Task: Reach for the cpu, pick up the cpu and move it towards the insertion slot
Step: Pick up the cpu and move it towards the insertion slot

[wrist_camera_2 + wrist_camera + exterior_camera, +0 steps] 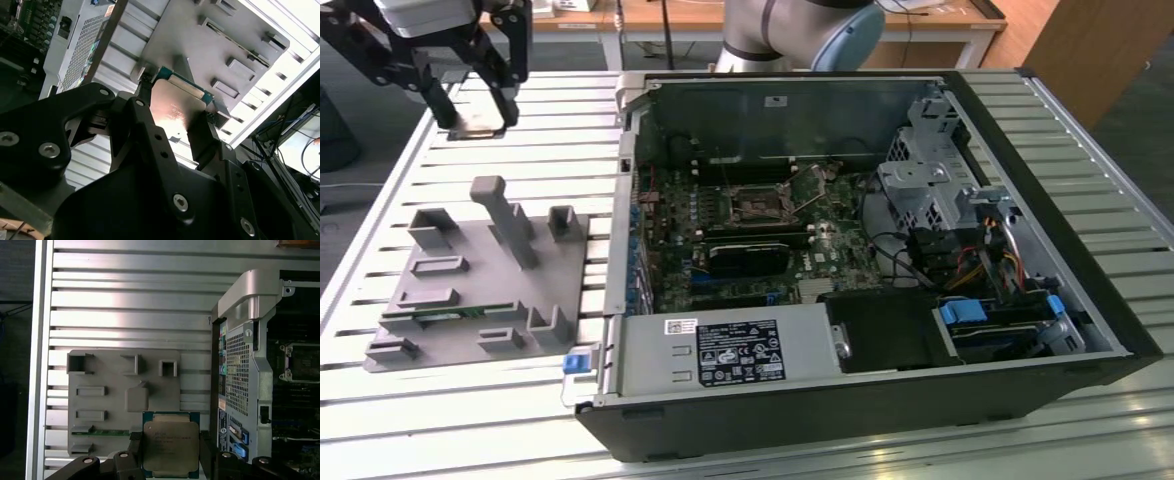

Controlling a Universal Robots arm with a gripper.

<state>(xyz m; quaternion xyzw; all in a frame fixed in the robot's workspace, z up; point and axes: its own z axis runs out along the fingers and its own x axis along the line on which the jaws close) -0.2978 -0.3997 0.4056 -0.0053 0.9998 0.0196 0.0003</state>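
The cpu (169, 440), a small square chip with a silvery top plate, sits clamped between my gripper's (171, 454) two black fingers. In the second wrist view the cpu (176, 102) reflects light, with a finger on each side of it. In the exterior view my gripper (476, 124) hangs above the slatted table at the far left corner, shut on the cpu (478, 131), behind the grey holder plate (480, 290). The insertion slot (758, 205) is a square metal-framed socket on the motherboard inside the open case, well off to the exterior view's right of my gripper. It also shows as the insertion slot (300, 360).
The open black computer case (1067, 330) takes up the middle and right of the table, with a raised metal wall (630, 190) facing the holder plate. A narrow green circuit strip (447, 317) lies in the holder plate. Upright grey posts (507, 220) rise from it.
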